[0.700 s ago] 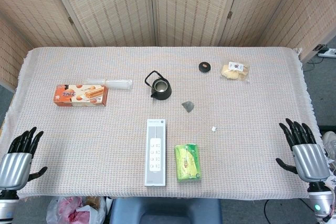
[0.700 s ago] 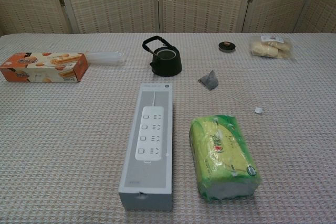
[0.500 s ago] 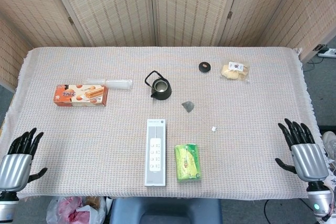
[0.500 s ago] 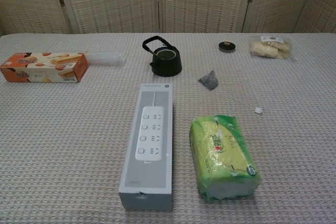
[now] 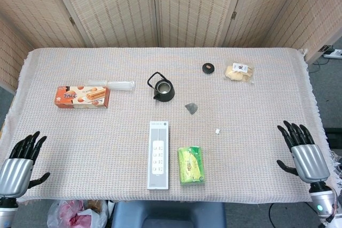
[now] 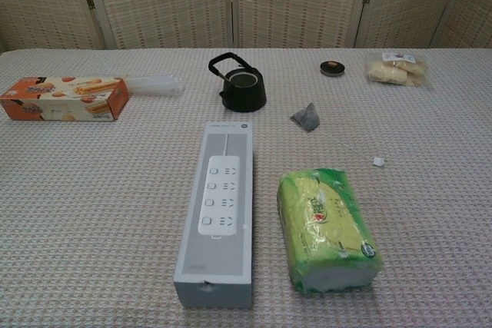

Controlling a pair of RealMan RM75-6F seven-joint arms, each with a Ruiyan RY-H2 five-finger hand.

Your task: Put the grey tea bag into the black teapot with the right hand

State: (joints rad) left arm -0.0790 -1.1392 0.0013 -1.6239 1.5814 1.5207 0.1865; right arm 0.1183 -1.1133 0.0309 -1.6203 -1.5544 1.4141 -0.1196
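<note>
The grey tea bag [image 5: 191, 108] [image 6: 306, 117] lies flat on the cloth, its thin string running to a small white tag [image 5: 218, 131] [image 6: 377, 161]. Left of it and slightly farther back stands the black teapot [image 5: 163, 88] [image 6: 241, 86], lid off and handle raised. My right hand [image 5: 302, 150] is at the table's front right edge, fingers spread, holding nothing, far from the tea bag. At the front left corner my left hand [image 5: 18, 165] is likewise spread and empty. The chest view shows neither hand.
A white power strip box [image 5: 158, 154] and a green tissue pack [image 5: 191, 165] lie near the front centre. A biscuit box [image 5: 82, 96] and clear tube [image 5: 112, 84] sit left; the teapot's lid [image 5: 208, 68] and a snack bag [image 5: 239, 72] sit back right.
The left hand has slid slightly toward the front edge of the table, the right one a little inward. The objects on the table are unmoved.
</note>
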